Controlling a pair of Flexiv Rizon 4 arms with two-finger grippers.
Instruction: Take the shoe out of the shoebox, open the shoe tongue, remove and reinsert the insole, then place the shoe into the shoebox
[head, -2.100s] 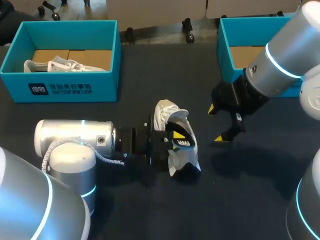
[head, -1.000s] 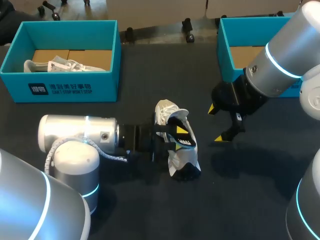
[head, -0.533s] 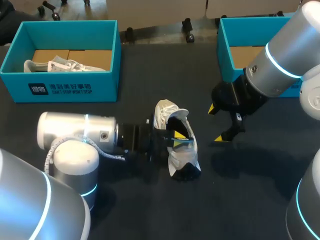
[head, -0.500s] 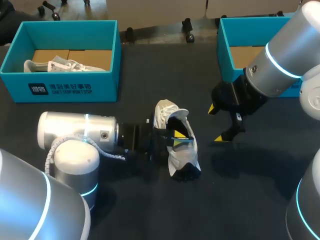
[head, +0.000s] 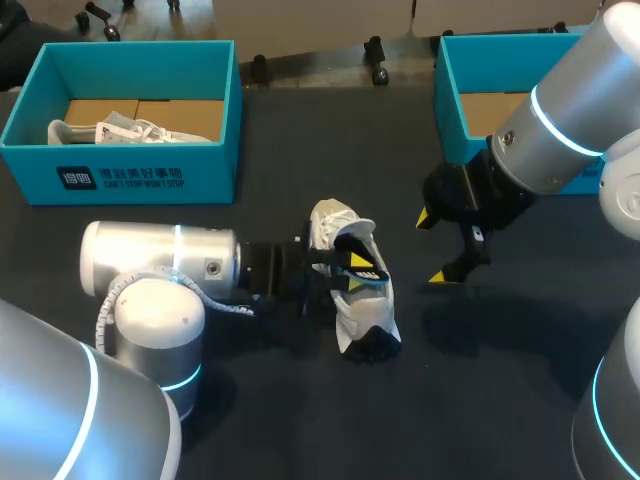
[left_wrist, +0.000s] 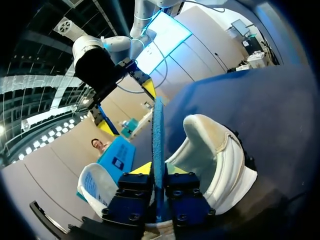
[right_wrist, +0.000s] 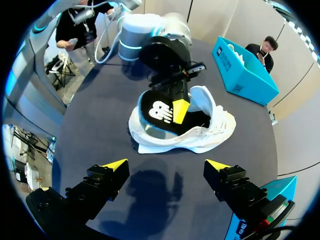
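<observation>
The shoe (head: 356, 300) lies mid-worktop (head: 300, 420), tongue open. The left claw (left_wrist: 158, 172) pinches the insole (right_wrist: 159, 113), partly inside the shoe. The right claw (head: 432, 247) hangs spread nearby. Judged remaining: seating the insole, then return to the shoebox (head: 450, 110).

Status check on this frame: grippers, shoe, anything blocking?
Left gripper shut on insole, at the opening of the shoe. Right gripper open, hovering apart from shoe. Shoe on table, out of its box. No obstruction seen.
</observation>
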